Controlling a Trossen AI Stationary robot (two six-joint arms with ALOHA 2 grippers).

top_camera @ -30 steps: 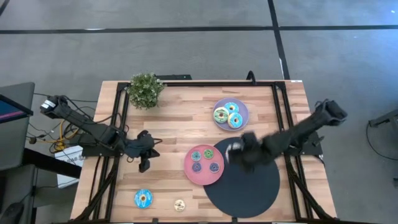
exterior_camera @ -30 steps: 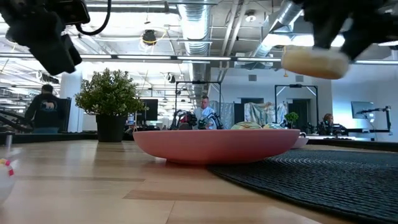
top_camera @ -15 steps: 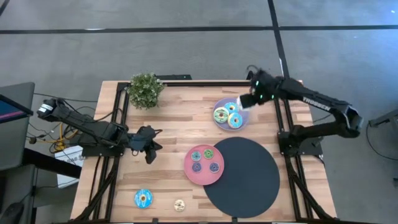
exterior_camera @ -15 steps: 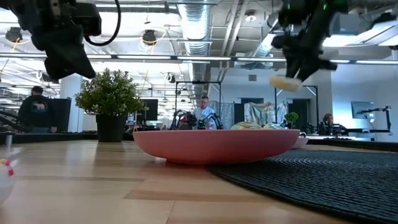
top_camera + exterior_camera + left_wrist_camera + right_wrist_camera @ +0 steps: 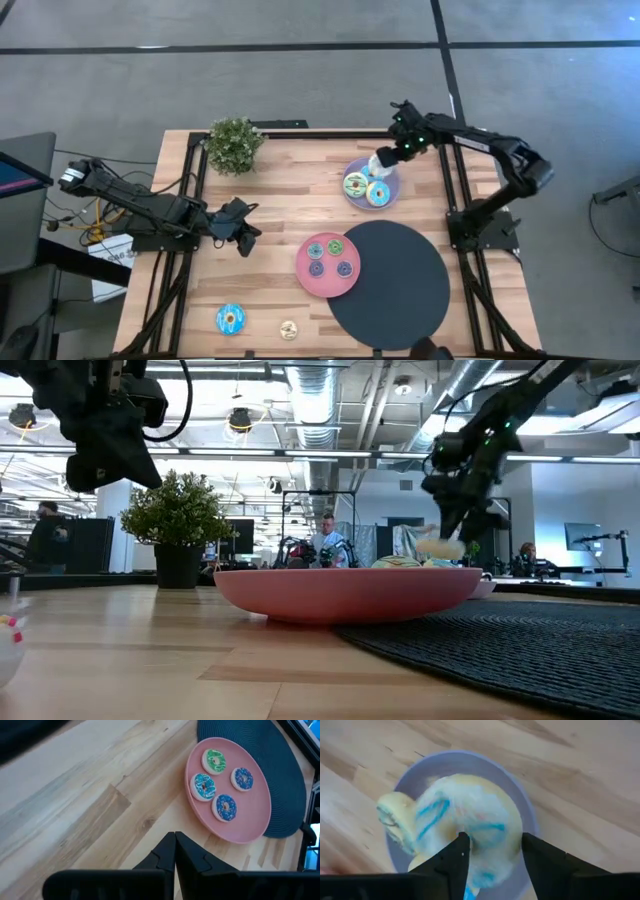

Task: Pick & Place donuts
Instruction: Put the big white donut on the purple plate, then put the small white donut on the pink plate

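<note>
My right gripper (image 5: 388, 160) is shut on a white donut with blue stripes (image 5: 470, 817), low over the lilac plate (image 5: 392, 178) at the table's far right. Three larger donuts (image 5: 355, 185) lie on that plate. The pink plate (image 5: 303, 272) holds several small donuts (image 5: 202, 786) iced green and blue. A blue donut (image 5: 230, 319) and a small yellow one (image 5: 288, 330) lie on the wood near the near edge. My left gripper (image 5: 175, 840) is shut and hovers left of the pink plate, touching nothing. My right gripper pinches the white donut's ring (image 5: 492, 827) between its two fingers. One finger (image 5: 460, 850) stands at the donut's middle and the other (image 5: 535, 852) at its outer rim. The fingers slant down from the table's right. The donut (image 5: 440, 547) hangs just above the lilac plate.
A big black disc (image 5: 400, 290) lies at the near right, partly under the pink plate. A potted plant (image 5: 235, 143) stands at the far left. Bare wood stretches between the plant and the plates. People show in the room behind the table.
My right gripper has carried the white donut from above the black disc toward the far edge, then come down and slightly left over the lilac plate. It has stayed shut on the donut. My left gripper has shifted a little toward the far edge.
</note>
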